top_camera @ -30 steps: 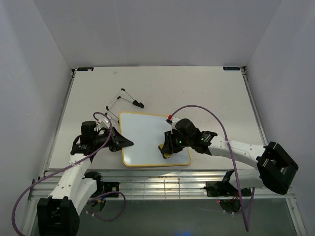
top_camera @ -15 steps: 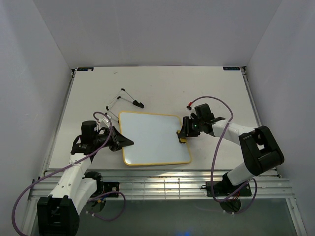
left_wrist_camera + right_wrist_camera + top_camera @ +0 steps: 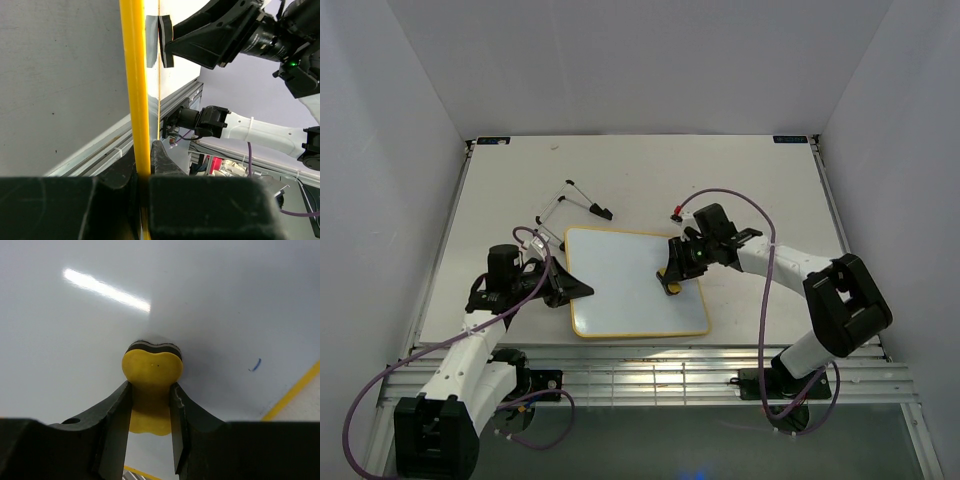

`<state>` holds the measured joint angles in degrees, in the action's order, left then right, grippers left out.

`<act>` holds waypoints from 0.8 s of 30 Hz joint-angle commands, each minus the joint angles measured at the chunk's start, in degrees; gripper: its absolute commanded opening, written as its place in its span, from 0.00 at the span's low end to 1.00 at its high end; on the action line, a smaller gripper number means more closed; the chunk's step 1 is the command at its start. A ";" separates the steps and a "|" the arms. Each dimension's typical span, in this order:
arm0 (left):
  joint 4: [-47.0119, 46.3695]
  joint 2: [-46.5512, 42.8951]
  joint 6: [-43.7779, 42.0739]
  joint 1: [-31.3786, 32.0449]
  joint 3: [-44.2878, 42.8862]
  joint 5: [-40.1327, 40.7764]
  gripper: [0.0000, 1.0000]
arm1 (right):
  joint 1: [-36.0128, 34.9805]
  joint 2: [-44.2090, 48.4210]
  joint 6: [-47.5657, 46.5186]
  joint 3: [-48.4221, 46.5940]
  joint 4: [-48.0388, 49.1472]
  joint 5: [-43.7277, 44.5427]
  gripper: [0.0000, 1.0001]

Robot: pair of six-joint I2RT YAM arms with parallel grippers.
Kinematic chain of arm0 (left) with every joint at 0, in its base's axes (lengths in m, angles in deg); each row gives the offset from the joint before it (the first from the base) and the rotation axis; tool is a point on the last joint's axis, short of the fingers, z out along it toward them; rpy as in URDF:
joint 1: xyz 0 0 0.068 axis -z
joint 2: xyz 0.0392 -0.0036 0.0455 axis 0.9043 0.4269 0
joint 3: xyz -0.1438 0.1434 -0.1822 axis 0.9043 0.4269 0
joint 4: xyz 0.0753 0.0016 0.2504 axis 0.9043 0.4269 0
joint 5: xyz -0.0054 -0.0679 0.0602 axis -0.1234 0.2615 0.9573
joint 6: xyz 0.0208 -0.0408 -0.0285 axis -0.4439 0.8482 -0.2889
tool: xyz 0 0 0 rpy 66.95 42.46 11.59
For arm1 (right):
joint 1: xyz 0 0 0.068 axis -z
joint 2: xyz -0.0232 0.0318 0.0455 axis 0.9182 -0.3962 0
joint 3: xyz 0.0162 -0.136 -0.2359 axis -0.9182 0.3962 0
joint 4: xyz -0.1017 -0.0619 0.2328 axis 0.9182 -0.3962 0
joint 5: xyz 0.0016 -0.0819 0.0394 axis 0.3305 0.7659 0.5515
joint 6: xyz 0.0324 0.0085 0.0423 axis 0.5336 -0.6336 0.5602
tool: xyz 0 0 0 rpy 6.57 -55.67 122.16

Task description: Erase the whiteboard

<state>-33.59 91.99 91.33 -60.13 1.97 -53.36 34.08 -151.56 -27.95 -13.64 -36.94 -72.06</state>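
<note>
while left tool (image 3: 144, 161) grips whiteboard (image 3: 620, 285), right tool (image 3: 150, 407) holds eraser (image 3: 152, 369).

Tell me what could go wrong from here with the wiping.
1. The small blue mark sits off to the eraser's side, near the whiteboard's rim; the next stroke may miss it.
2. The left gripper pinches only the board's thin edge; hard wiping could twist it loose.
3. The right gripper grips the eraser narrowly; it might slip.

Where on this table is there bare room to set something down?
Free: the table beyond the whiteboard, right of the wire stand. Crowded: near side, where the left end effector clamps the whiteboard's edge and the right end effector holds the eraser on it.
</note>
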 commanded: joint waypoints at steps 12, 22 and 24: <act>-2.42 -2.28 -4.10 1.02 -0.03 3.12 0.00 | 11.81 -9.68 -4.41 7.34 -0.83 3.24 0.23; -2.85 -2.90 -4.54 1.02 -0.29 2.68 0.00 | 12.45 -0.12 -3.53 3.93 -4.50 2.97 0.21; -3.12 -3.51 -4.45 1.02 -0.29 1.98 0.00 | 12.45 4.52 -3.44 1.91 -7.31 7.00 0.21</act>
<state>-33.32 90.72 91.66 -59.45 2.35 -52.82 46.63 -153.03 -29.77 -9.99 -36.18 -72.74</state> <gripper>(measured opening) 0.147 0.382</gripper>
